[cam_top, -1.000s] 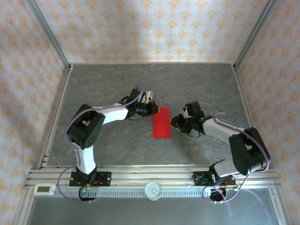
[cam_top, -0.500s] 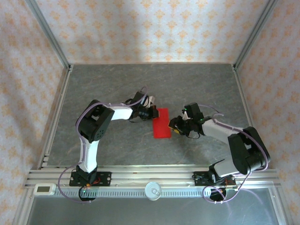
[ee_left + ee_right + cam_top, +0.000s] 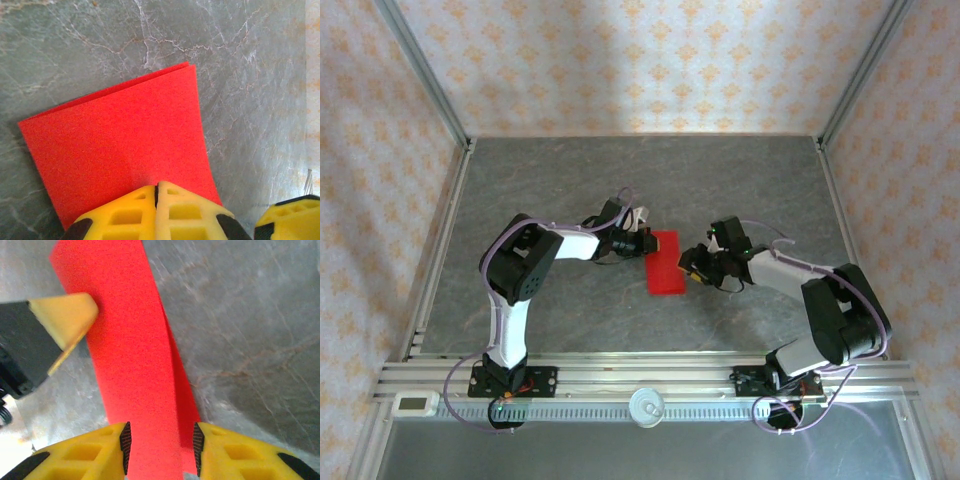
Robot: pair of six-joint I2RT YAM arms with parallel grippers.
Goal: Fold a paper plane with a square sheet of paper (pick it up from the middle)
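The left gripper [image 3: 641,241] is lying low over the table [image 3: 560,180]. Its jaws are closed tight with nothing between them, and its tips are pressing inside the left edge of the paper [image 3: 665,264] near the far corner. That pin is sitting in from the margin. If the tips are sliding far, they are likely to come off the edge, or to drag the corner and crumple it.

The paper is lying flat at the middle of the table, between the two arms. It is folded into a narrow red rectangle of two layers. In the right wrist view the upper layer is standing a little proud of the lower one along the right side, so the layers are probably not sitting square. A single point is holding the paper, so any sideways push is apt to swing it around that point and skew the next crease.

The right gripper [image 3: 692,266] is hovering at the paper's right edge with its jaws partway apart and the red showing in the gap. Whether the pads are touching the paper cannot be told. The danger here is that they catch both layers where one is wanted, or scrape the table and shove the whole piece leftward. The grippers are also working near each other, so a long reach across is risking a knock.
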